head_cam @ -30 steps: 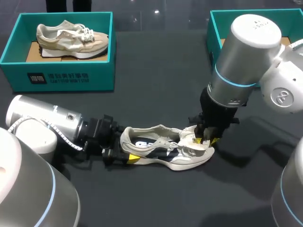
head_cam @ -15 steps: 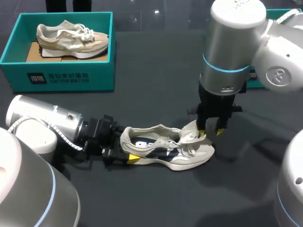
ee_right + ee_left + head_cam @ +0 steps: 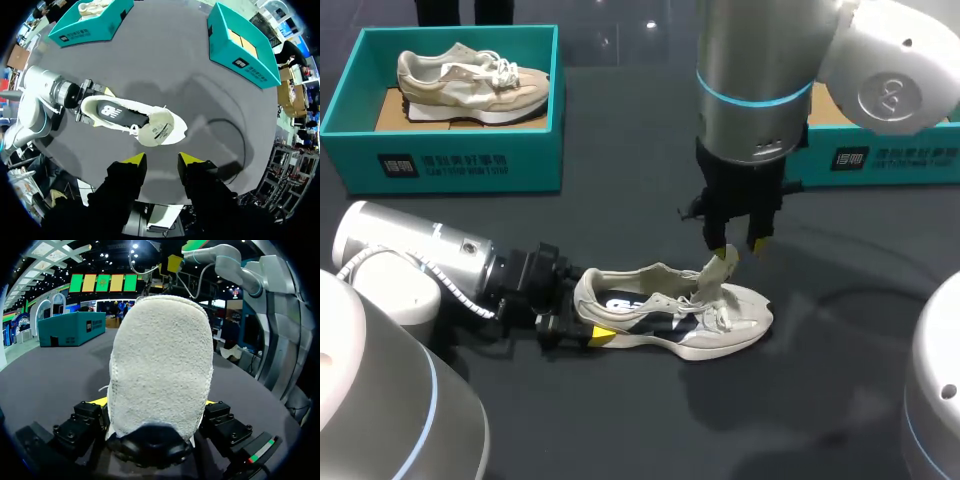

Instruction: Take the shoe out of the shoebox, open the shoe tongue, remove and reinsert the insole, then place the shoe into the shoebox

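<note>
A beige and white shoe (image 3: 670, 318) lies on its sole on the dark table, toe pointing right. My left gripper (image 3: 588, 312) is shut on its heel (image 3: 160, 365), one finger on each side. The tongue (image 3: 718, 272) stands pulled up and back, so the dark insole (image 3: 630, 303) shows inside. My right gripper (image 3: 738, 243) hangs just above the tongue, pointing down. In the right wrist view its fingers (image 3: 134, 160) are partly apart with nothing between them, and the tongue (image 3: 157, 131) lies ahead of them.
A teal shoebox (image 3: 460, 160) at the back left holds a second beige shoe (image 3: 470, 82). Another teal shoebox (image 3: 880, 150) sits at the back right, partly hidden behind my right arm. Bare table stretches between the boxes and the shoe.
My right arm has risen from the shoe's toe end and shifted left. The tongue now stands higher. My left gripper and the shoe's heel have stayed put.
</note>
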You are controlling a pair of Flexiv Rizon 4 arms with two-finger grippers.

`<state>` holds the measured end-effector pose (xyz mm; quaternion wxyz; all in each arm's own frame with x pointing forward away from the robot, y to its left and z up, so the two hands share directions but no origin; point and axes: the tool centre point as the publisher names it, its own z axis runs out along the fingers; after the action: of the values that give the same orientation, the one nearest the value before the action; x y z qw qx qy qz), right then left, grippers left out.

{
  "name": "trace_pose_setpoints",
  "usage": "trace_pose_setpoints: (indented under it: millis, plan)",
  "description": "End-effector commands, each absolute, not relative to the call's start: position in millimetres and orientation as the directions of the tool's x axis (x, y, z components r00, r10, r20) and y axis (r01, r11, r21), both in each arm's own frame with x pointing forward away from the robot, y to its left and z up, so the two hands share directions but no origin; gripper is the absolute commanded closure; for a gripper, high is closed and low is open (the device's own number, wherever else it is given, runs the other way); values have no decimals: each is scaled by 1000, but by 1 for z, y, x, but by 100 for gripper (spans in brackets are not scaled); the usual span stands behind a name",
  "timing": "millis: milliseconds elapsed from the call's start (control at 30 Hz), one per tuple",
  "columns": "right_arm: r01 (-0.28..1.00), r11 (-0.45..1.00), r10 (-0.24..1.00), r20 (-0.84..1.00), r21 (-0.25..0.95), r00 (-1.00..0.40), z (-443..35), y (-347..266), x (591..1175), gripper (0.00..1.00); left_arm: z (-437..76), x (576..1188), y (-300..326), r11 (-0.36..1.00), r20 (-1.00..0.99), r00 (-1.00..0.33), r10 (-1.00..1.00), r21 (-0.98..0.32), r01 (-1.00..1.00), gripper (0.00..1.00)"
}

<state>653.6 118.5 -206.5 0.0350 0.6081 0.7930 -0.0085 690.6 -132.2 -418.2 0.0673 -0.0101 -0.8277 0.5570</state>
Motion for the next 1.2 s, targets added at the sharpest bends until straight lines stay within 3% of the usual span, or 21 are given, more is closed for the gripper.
trace_pose_setpoints:
  millis: [33, 133, 200, 233, 267, 400, 433, 467, 533, 600, 667, 833, 867, 900, 1200]
  plan:
    - [936, 352, 918, -200, 11, -342, -190, 144, 653, 58, -420, 693, -131, 382, 102, -991, 92, -922, -59, 100]
    - [879, 477, 866, -183, 19, -466, -182, 163, 652, 57, -420, 693, -131, 382, 102, -991, 92, -922, -59, 100]
    - [830, 557, 818, -181, 15, -546, -179, 175, 651, 51, -420, 693, -131, 382, 102, -991, 92, -922, -59, 100]
    - [795, 606, 785, -178, 20, -594, -178, 182, 649, 34, -420, 693, -131, 382, 102, -991, 92, -922, -59, 100]
    - [773, 633, 764, -177, 25, -620, -177, 188, 649, 28, -420, 693, -131, 382, 102, -991, 92, -922, -59, 100]
    - [659, 752, 655, -147, 33, -741, -178, 202, 647, 32, -420, 693, -131, 382, 102, -991, 92, -922, -59, 100]
    - [617, 787, 614, -144, 27, -776, -179, 206, 647, 47, -420, 693, -131, 382, 102, -991, 92, -922, -59, 100]
    - [580, 815, 577, -133, 22, -806, -180, 210, 646, 51, -420, 693, -131, 382, 102, -991, 92, -922, -59, 100]
    - [544, 839, 541, -131, 16, -830, -183, 214, 644, 50, -420, 693, -131, 382, 102, -991, 92, -922, -59, 100]
    - [468, 883, 469, -111, 35, -876, -184, 217, 644, 42, -420, 693, -131, 382, 102, -991, 92, -922, -59, 100]
    - [398, 916, 401, -106, 44, -910, -186, 221, 642, 39, -420, 693, -131, 382, 102, -991, 92, -922, -59, 100]
    - [266, 959, 273, -71, 101, -959, -190, 226, 643, 56, -420, 693, -131, 382, 102, -991, 92, -922, -59, 100]
    - [242, 962, 251, -60, 126, -966, -191, 226, 644, 84, -420, 693, -131, 382, 102, -991, 92, -922, -59, 100]
    - [221, 965, 231, -51, 143, -972, -192, 225, 645, 100, -420, 693, -131, 382, 102, -991, 92, -922, -59, 100]
    - [184, 970, 184, 15, 160, -983, -198, 215, 650, 100, -420, 693, -131, 382, 102, -991, 92, -922, -59, 100]
